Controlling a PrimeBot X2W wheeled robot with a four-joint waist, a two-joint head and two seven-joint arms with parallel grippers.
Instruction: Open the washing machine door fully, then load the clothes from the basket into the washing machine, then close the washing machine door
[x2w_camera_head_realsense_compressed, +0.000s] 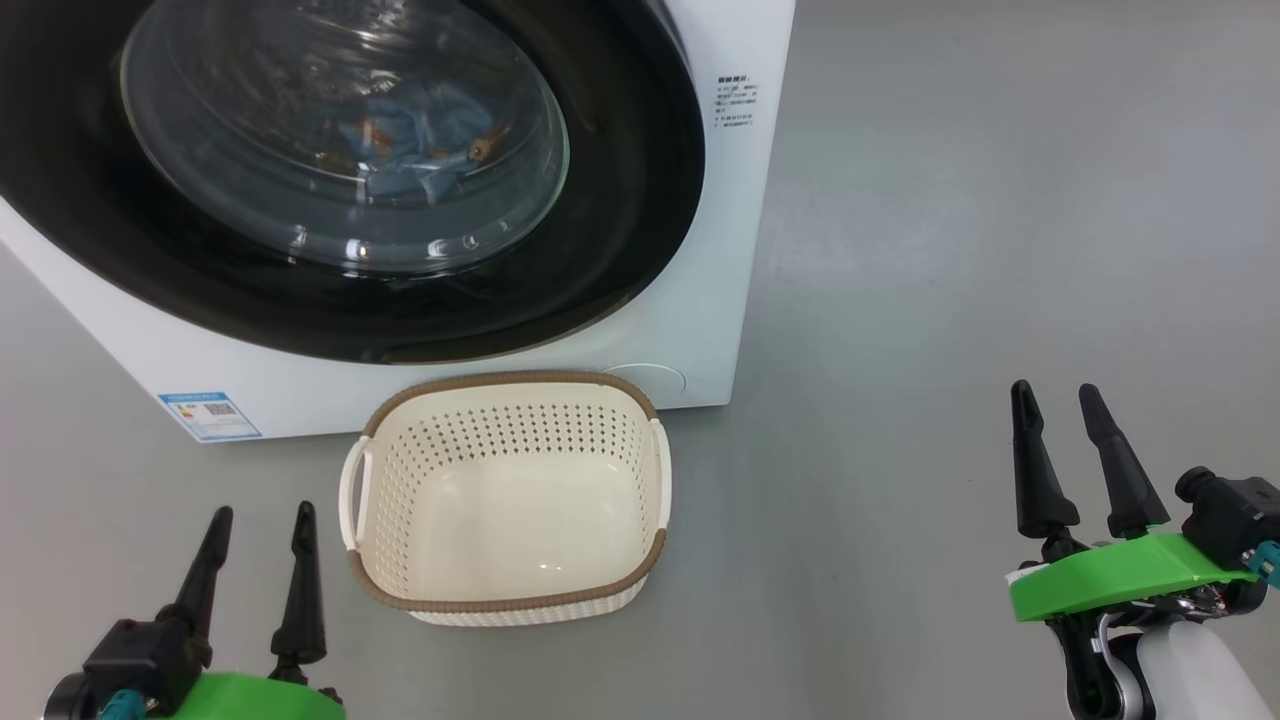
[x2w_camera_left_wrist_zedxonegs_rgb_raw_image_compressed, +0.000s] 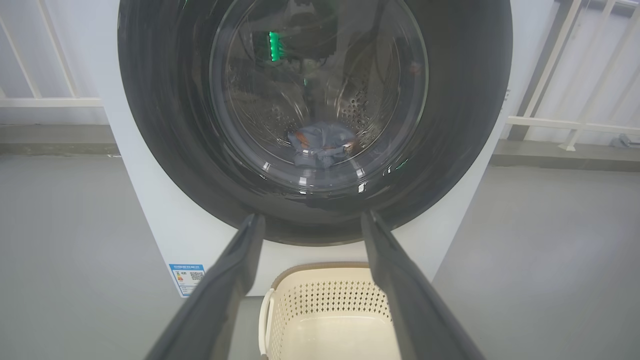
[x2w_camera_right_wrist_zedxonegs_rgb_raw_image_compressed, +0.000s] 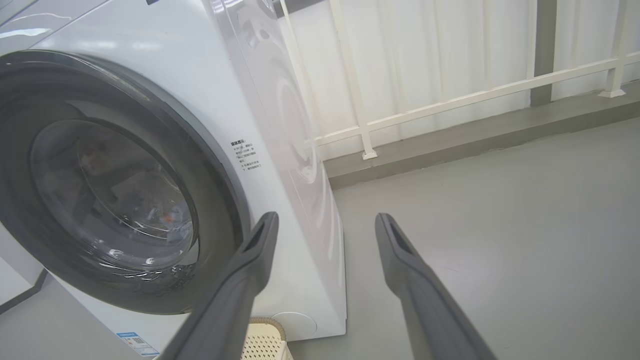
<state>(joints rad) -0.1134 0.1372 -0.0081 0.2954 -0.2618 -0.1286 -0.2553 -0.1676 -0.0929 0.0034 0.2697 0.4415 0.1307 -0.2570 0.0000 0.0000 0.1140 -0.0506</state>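
Observation:
The white washing machine (x2w_camera_head_realsense_compressed: 690, 300) stands ahead with its washing machine door (x2w_camera_head_realsense_compressed: 620, 230) shut flat against the front. Through the glass bowl, light blue clothes (x2w_camera_head_realsense_compressed: 415, 150) with orange prints lie in the drum, also seen as clothes (x2w_camera_left_wrist_zedxonegs_rgb_raw_image_compressed: 322, 145) in the left wrist view. The cream basket (x2w_camera_head_realsense_compressed: 505, 600) sits on the floor in front of the machine with nothing in it. My left gripper (x2w_camera_head_realsense_compressed: 260, 520) is open at the lower left, left of the basket. My right gripper (x2w_camera_head_realsense_compressed: 1055, 395) is open at the lower right, well away from the machine. Both hold nothing.
Grey floor (x2w_camera_head_realsense_compressed: 950, 250) spreads to the right of the machine. A white railing (x2w_camera_right_wrist_zedxonegs_rgb_raw_image_compressed: 450, 100) and a low grey kerb run behind and beside it. A blue label sticker (x2w_camera_head_realsense_compressed: 210, 415) marks the machine's lower front corner.

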